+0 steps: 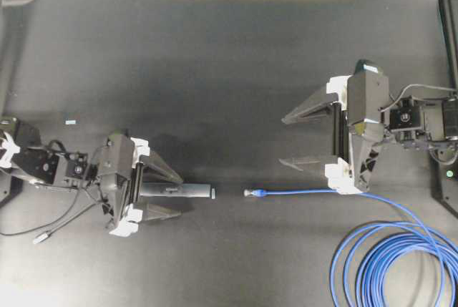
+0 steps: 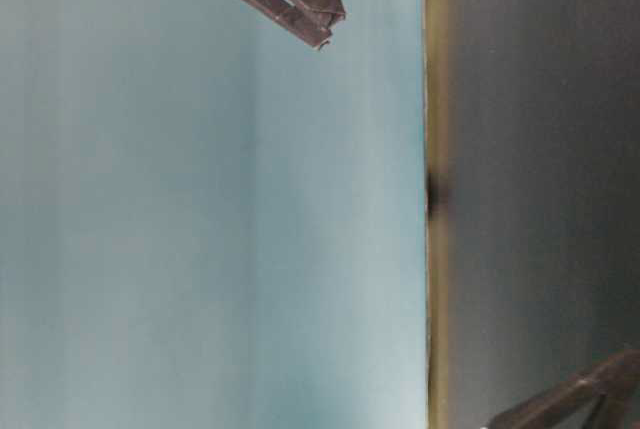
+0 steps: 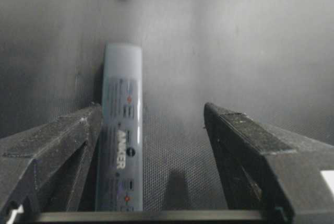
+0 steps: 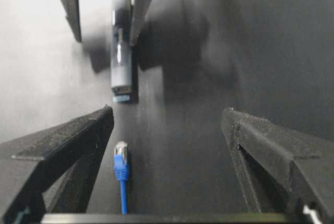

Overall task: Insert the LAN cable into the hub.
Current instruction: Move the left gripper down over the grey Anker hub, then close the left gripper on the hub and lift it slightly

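We see the hub (image 1: 179,191) lying flat, its long axis aimed at the LAN cable (image 1: 300,192) plug just beyond its pale end. The left gripper (image 1: 166,192) straddles the hub, jaws apart; the right gripper (image 1: 300,140) hangs spread beside the cable.

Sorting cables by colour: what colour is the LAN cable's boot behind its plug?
Bright blue, matching the LAN cable; clearest in the right wrist view.
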Available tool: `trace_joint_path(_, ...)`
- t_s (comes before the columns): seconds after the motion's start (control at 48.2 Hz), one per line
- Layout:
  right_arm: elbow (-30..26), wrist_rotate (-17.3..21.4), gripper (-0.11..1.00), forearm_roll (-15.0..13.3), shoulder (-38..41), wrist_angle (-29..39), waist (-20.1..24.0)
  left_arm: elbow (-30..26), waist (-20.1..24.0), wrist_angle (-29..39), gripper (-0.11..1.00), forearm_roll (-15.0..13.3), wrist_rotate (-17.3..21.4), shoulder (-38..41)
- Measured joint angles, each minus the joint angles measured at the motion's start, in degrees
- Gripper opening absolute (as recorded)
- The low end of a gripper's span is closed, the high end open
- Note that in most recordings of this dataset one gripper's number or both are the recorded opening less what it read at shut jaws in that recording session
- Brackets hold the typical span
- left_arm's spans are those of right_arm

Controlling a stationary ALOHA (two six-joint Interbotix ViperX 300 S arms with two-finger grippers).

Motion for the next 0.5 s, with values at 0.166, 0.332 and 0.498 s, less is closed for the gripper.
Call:
trace_joint_path(0.166,0.0,0.0,0.81,0.0,0.09,-0.09,0.09,-0.09,0.62,0.26,0.75,0.0,0.0,0.7)
trace_joint_path(0.332,0.0,0.0,0.81,0.0,0.09,0.0,0.18,-0.26,1.23,0.35,0.75,0.0,0.18,1.85)
trace_joint_path(0.498,0.0,0.0,0.81,0.18,0.09,-0.09,0.35,-0.7,1.41,0.35,0.75,0.0,0.18,3.08)
